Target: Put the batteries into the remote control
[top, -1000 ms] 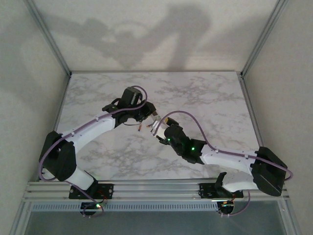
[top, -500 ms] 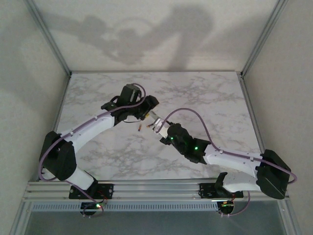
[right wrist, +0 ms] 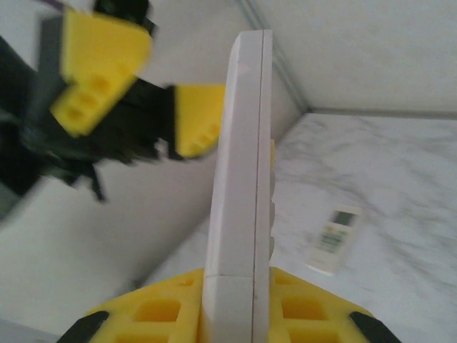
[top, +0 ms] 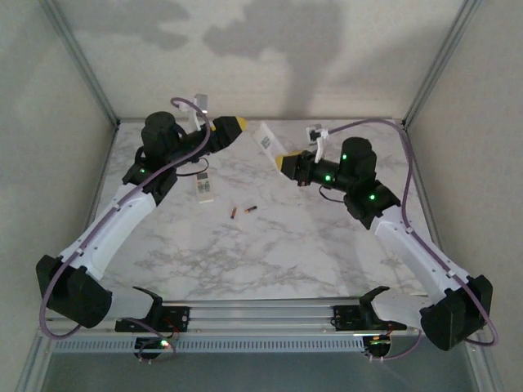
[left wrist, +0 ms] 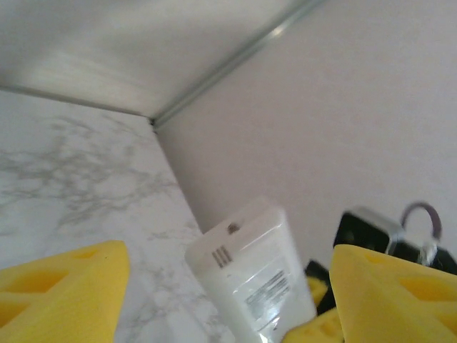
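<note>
My right gripper [top: 286, 162] is raised over the back of the table, shut on one end of a white remote control [top: 266, 139]. In the right wrist view the remote [right wrist: 239, 164] stands edge-on between my yellow pads, gripper [right wrist: 239, 304]. My left gripper [top: 231, 124] hangs open just left of it, nothing between its fingers; in its wrist view, gripper [left wrist: 228, 250], the remote's labelled back [left wrist: 260, 286] faces me. Two batteries [top: 234, 214] [top: 250, 210] lie loose mid-table. A second white handset [top: 204, 188] with a grey display lies face up, also in the right wrist view [right wrist: 334, 239].
The marble table [top: 327, 245] is boxed in by white walls and metal frame posts [top: 433, 73] at the back corners. Both arms reach up toward the back wall, their grippers a short gap apart.
Both arms have lifted from the table's middle and swung toward the back. The right gripper closed on the remote and carried it up. The left gripper opened and pulled away left.
</note>
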